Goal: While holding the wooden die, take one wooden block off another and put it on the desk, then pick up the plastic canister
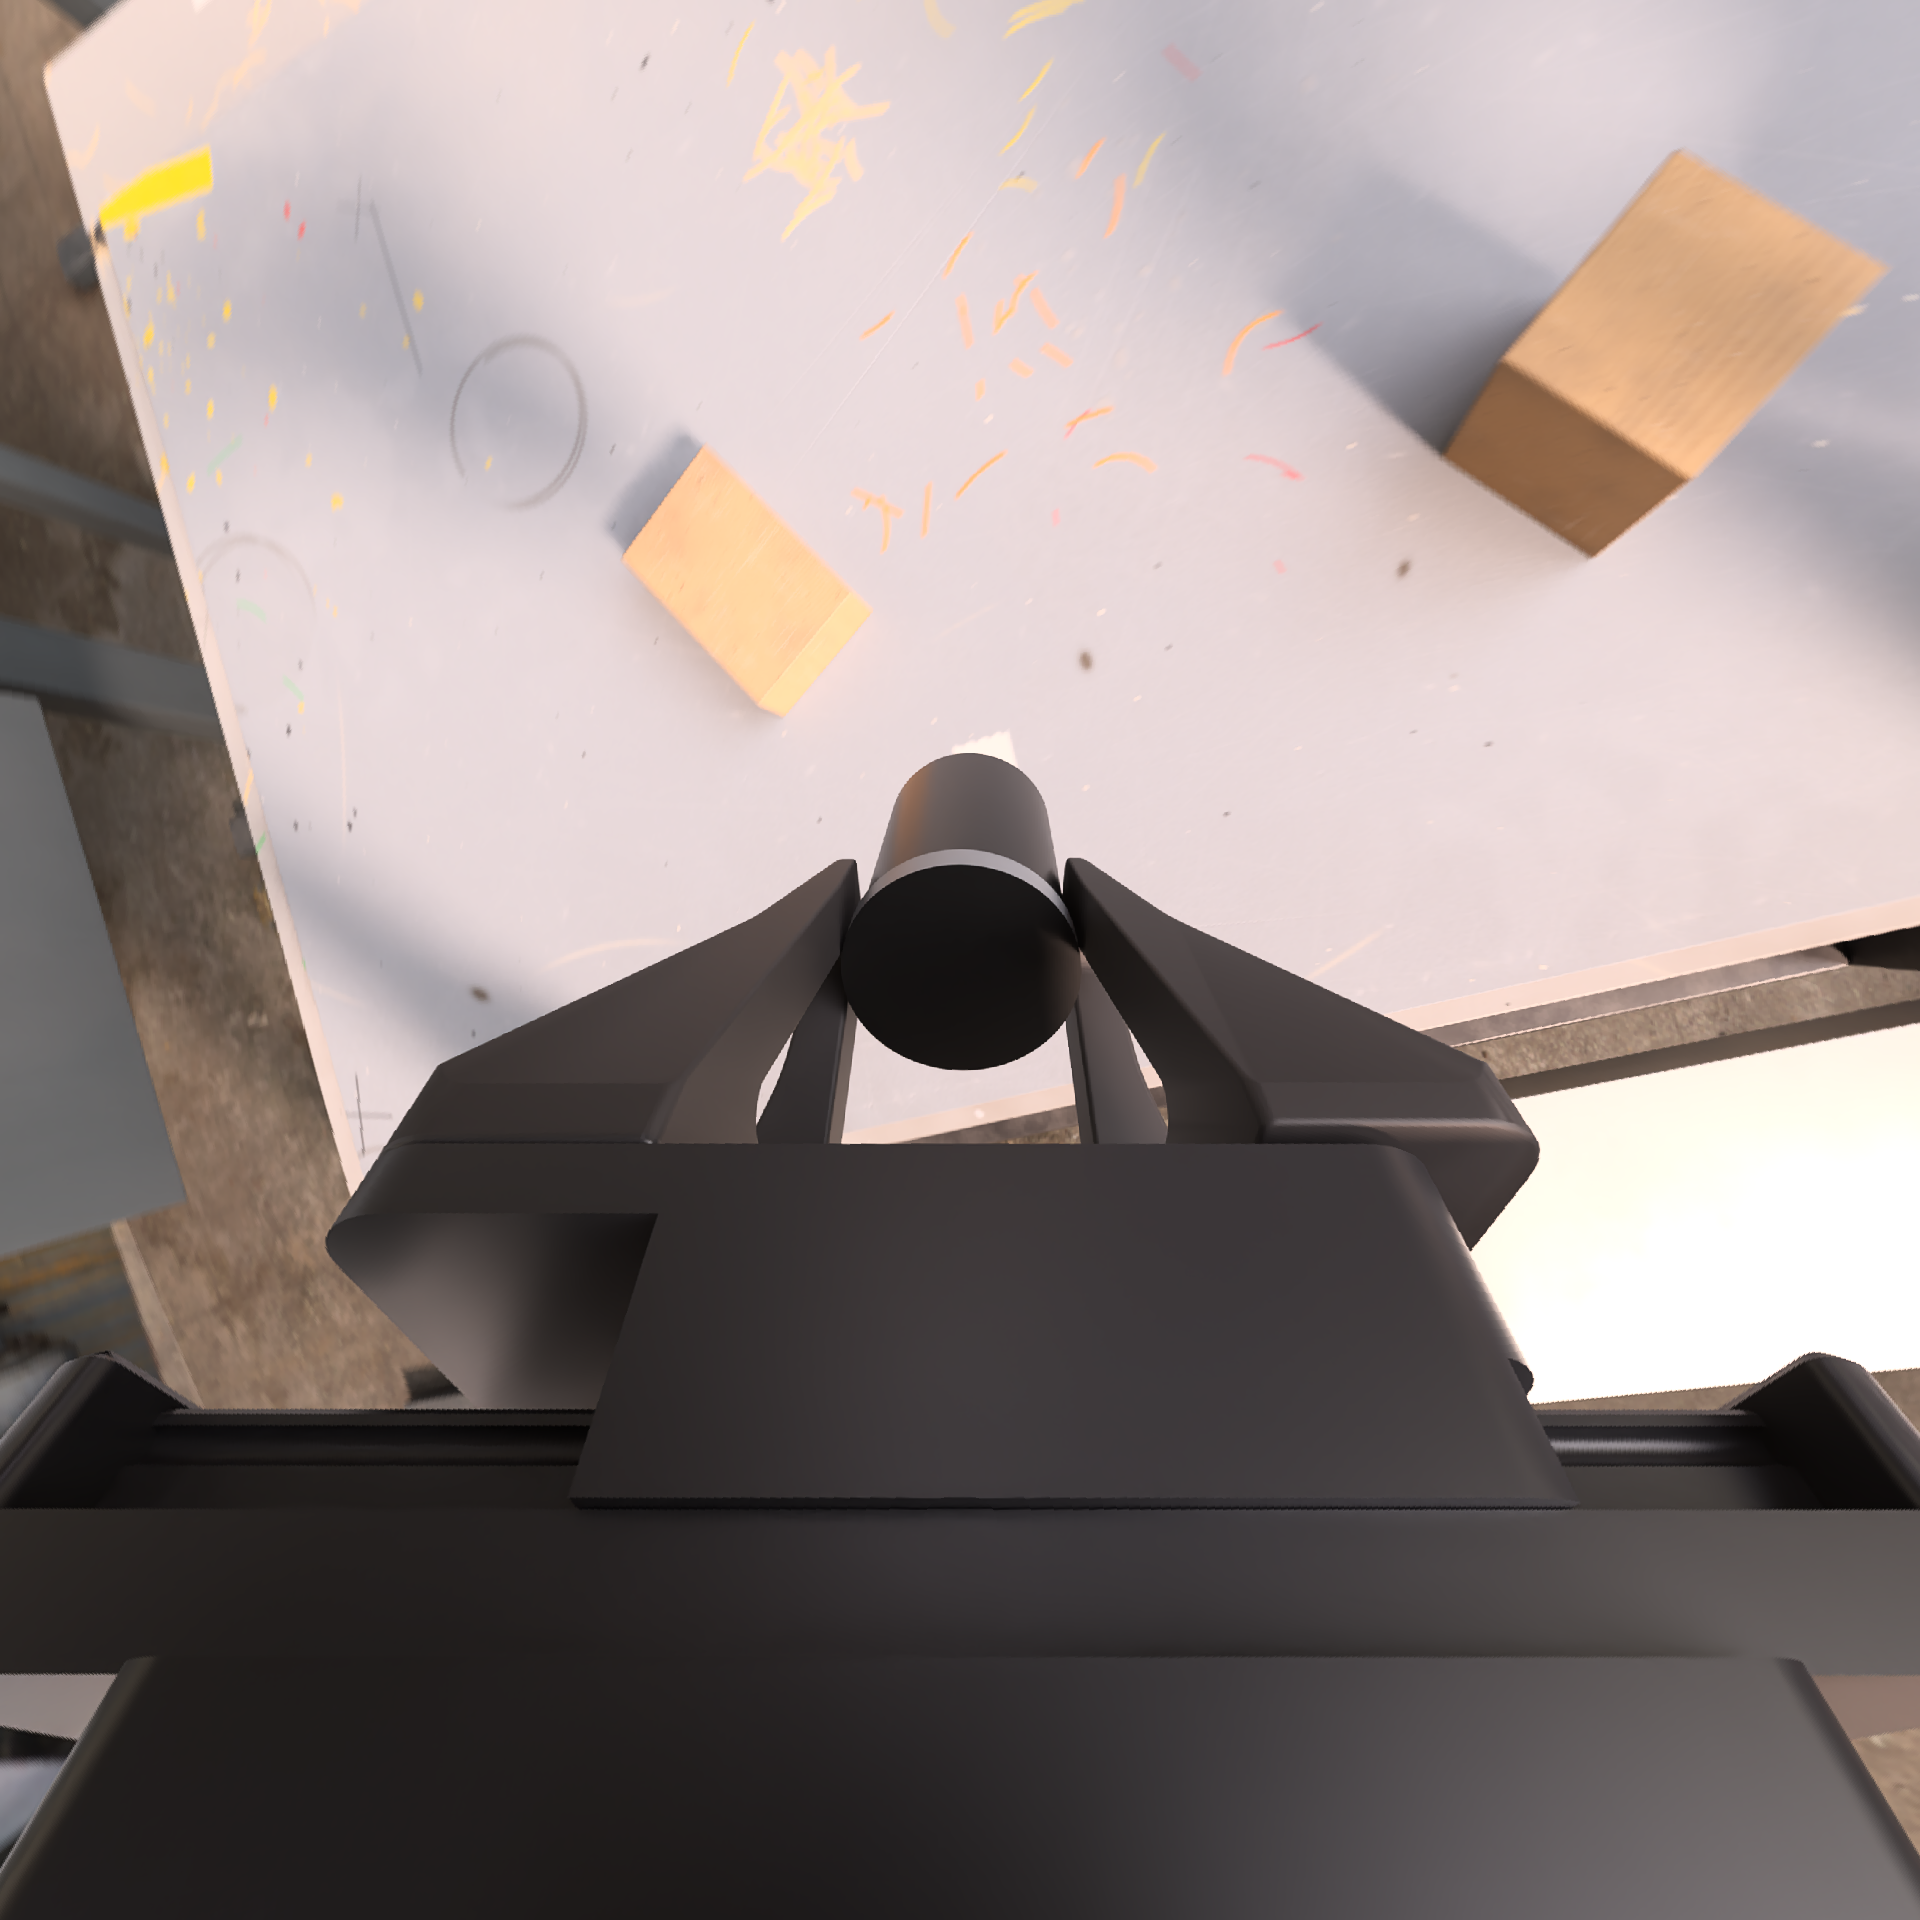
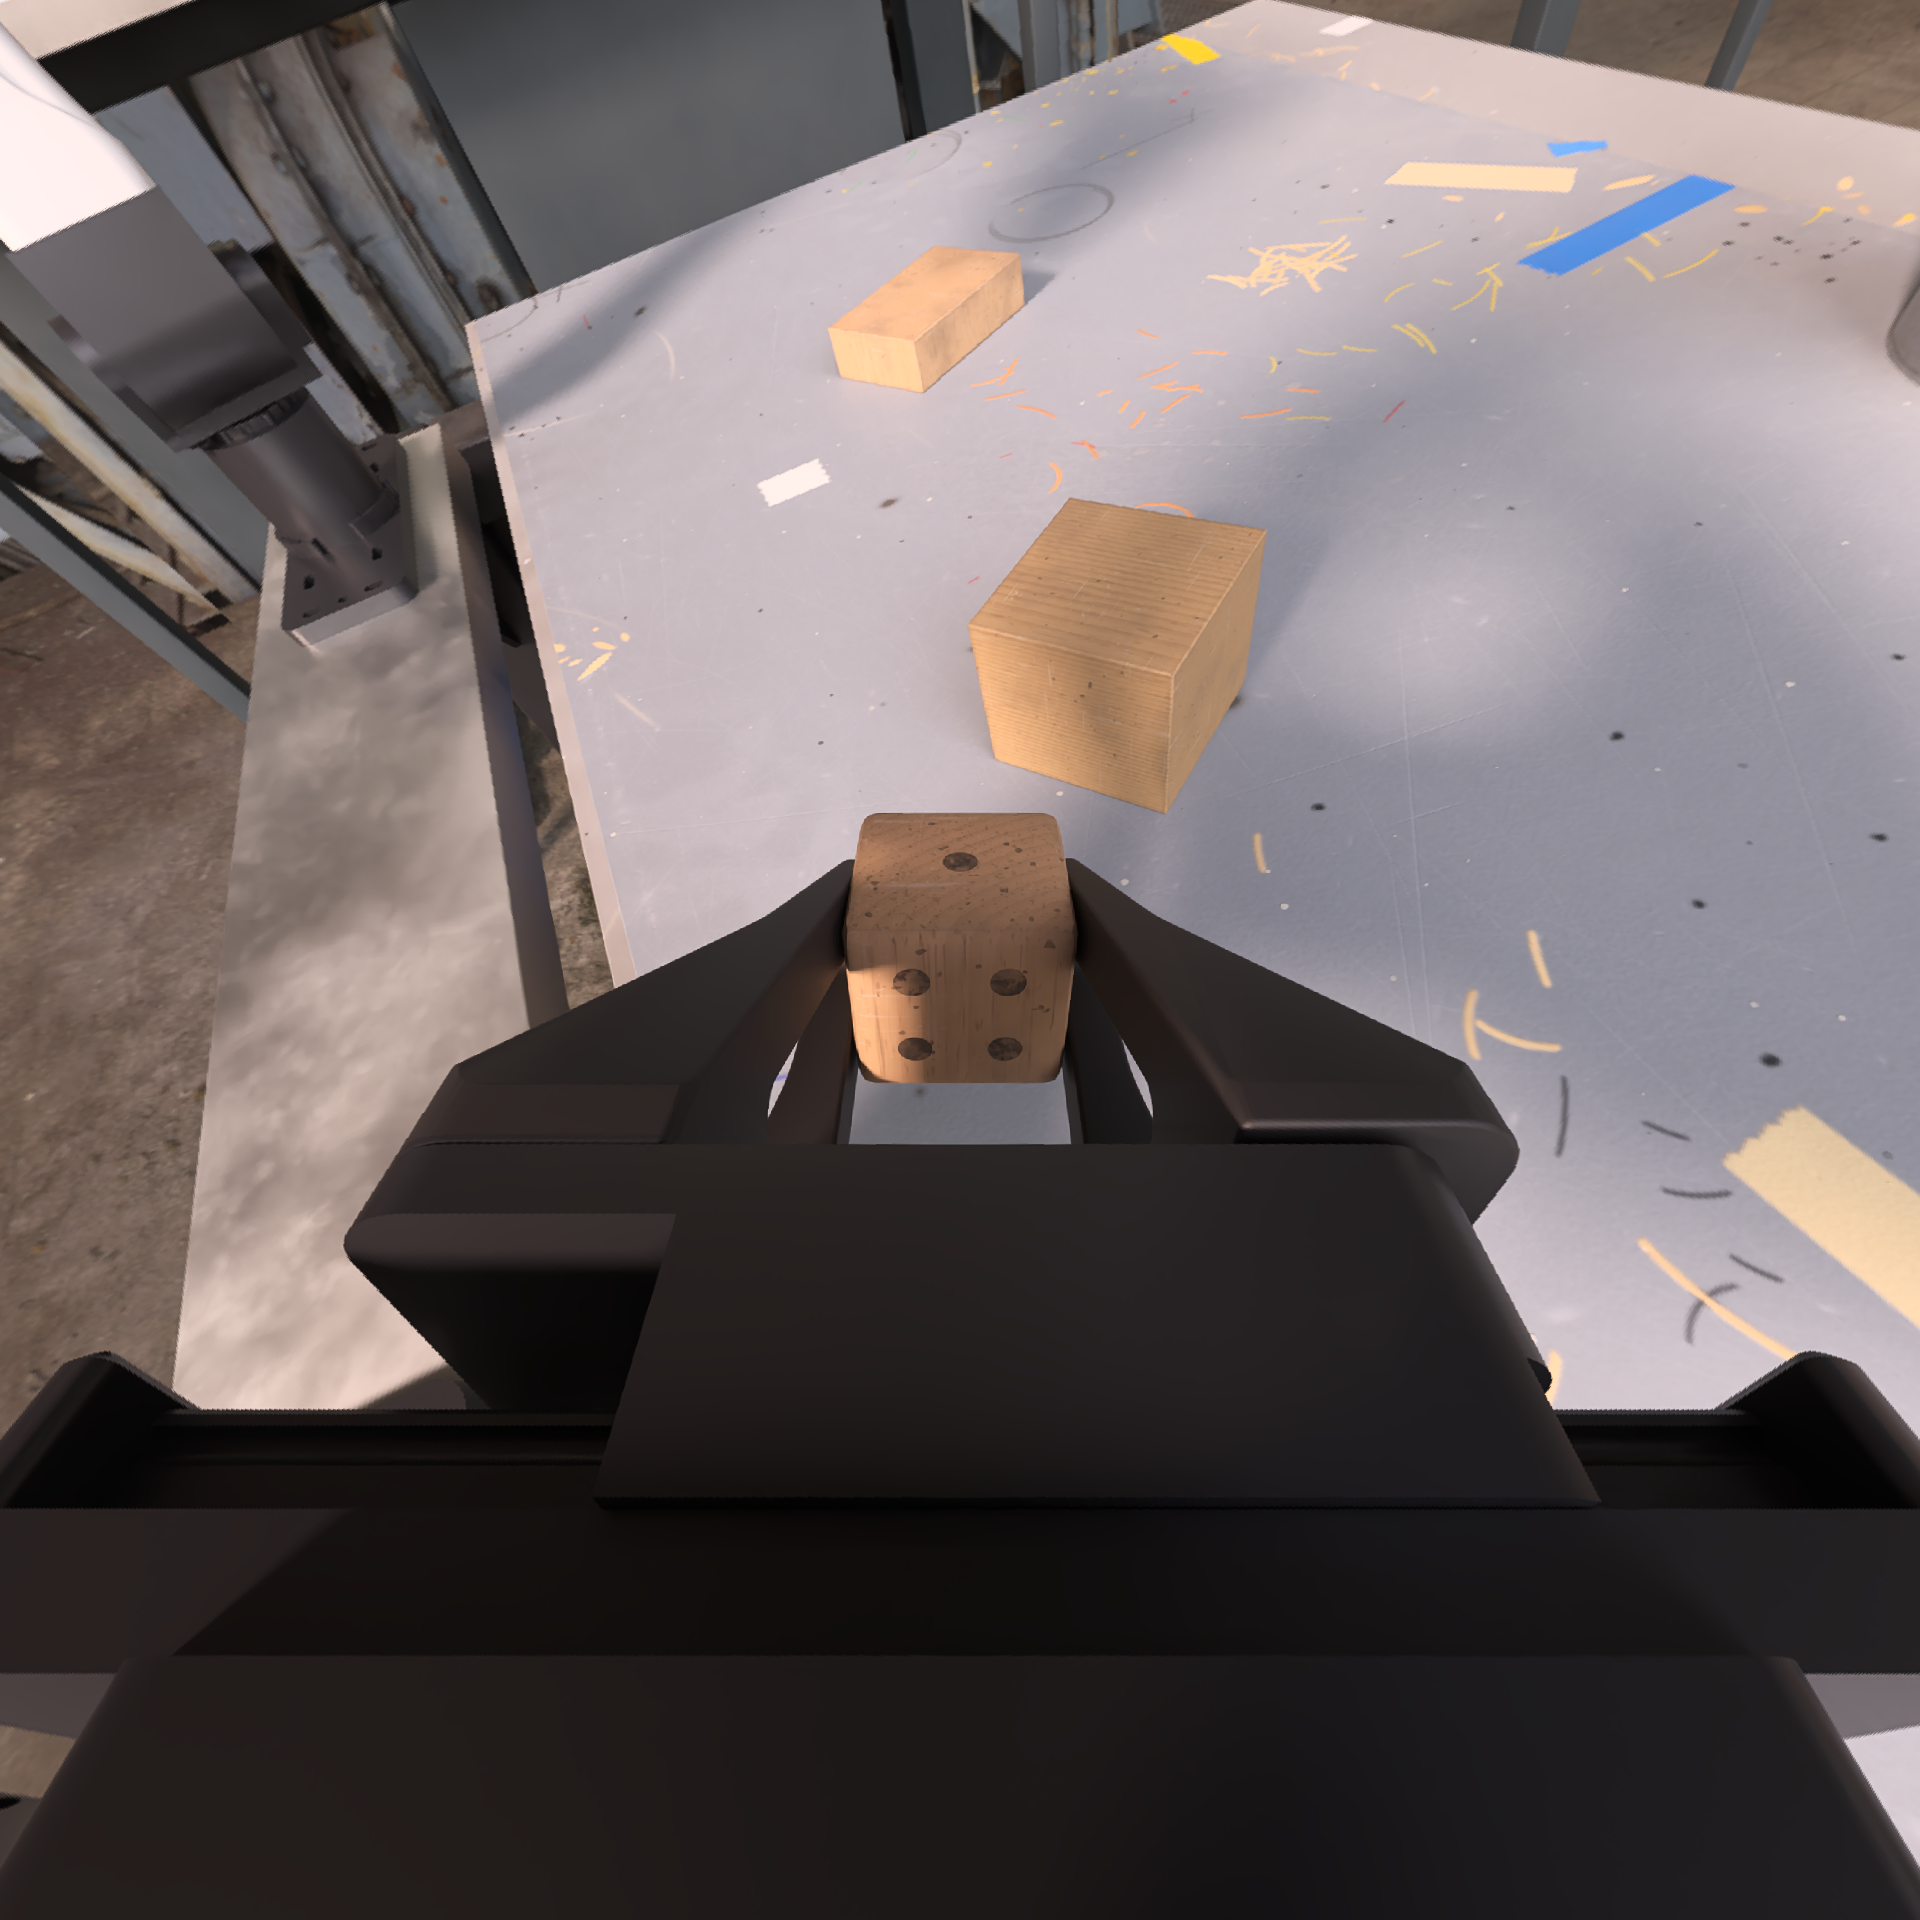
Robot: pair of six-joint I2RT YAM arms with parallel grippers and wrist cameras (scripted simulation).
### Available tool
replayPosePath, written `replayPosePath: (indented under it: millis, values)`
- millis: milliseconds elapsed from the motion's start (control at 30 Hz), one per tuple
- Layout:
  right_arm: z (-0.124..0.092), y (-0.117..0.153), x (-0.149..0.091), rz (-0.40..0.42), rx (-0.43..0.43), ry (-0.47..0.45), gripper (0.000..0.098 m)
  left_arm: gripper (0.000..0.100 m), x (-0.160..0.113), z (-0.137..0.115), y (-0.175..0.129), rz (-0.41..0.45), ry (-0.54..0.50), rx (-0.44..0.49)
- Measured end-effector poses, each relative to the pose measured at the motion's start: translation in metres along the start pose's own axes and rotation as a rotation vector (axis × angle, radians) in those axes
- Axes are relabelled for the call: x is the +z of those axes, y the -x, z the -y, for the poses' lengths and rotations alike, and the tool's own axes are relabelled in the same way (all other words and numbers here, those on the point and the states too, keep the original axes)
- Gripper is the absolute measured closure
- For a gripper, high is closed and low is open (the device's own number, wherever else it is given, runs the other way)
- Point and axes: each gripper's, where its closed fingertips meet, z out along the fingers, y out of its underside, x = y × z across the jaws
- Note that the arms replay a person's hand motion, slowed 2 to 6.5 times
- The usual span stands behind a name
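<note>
With die [image 2: 958, 951] held, canister [image 1: 961, 935] in left hand [image 1: 961, 883].

my counter [image 2: 1455, 623] is pale grey, flecked with paint marks and tape strips. a flat wooden block [image 2: 925, 317] and a bigger wooden cube [image 2: 1117, 649] rest on it, well apart.

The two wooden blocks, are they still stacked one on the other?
No, the flat block and the cube block lie apart on the desk.

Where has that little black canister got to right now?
In the left wrist view the black canister is clamped in the left gripper, lifted above the desk, with the flat wooden block lying just beyond it.
</note>
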Motion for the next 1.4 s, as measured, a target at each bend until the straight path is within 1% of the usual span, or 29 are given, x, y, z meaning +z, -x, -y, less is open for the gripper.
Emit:
replayPosePath:
  millis: [133, 300, 467, 600, 733, 933, 1033, 1233, 1400]
  values:
    - [0.002, -0.002, -0.001, -0.024, -0.008, -0.015, 0.0678, 0.068, -0.002, 0.017, -0.024, -0.047, -0.044, 0.080]
    - [0.004, -0.005, -0.002, -0.042, -0.010, -0.035, 0.0678, 0.068, 0.003, 0.031, -0.054, -0.099, -0.060, 0.192]
    - [0.002, -0.007, -0.002, -0.056, -0.003, -0.040, 0.0678, 0.068, 0.019, 0.040, -0.073, -0.100, -0.047, 0.291]
    - [0.001, -0.008, -0.002, -0.064, 0.003, -0.040, 0.0678, 0.068, 0.035, 0.049, -0.083, -0.098, -0.032, 0.339]
    - [-0.001, -0.009, -0.001, -0.068, 0.010, -0.039, 0.0678, 0.068, 0.052, 0.060, -0.093, -0.136, -0.016, 0.361]
    - [-0.005, -0.011, 0.000, -0.081, 0.009, -0.030, 0.0678, 0.068, 0.083, 0.076, -0.106, -0.213, 0.029, 0.362]
    - [-0.007, -0.011, 0.001, -0.088, 0.002, -0.023, 0.0678, 0.068, 0.101, 0.083, -0.109, -0.217, 0.060, 0.364]
    - [-0.011, -0.011, 0.003, -0.093, -0.013, -0.003, 0.0678, 0.068, 0.139, 0.093, -0.109, -0.200, 0.131, 0.382]
    - [-0.015, -0.010, 0.005, -0.094, -0.022, 0.012, 0.0678, 0.068, 0.169, 0.101, -0.110, -0.216, 0.182, 0.384]
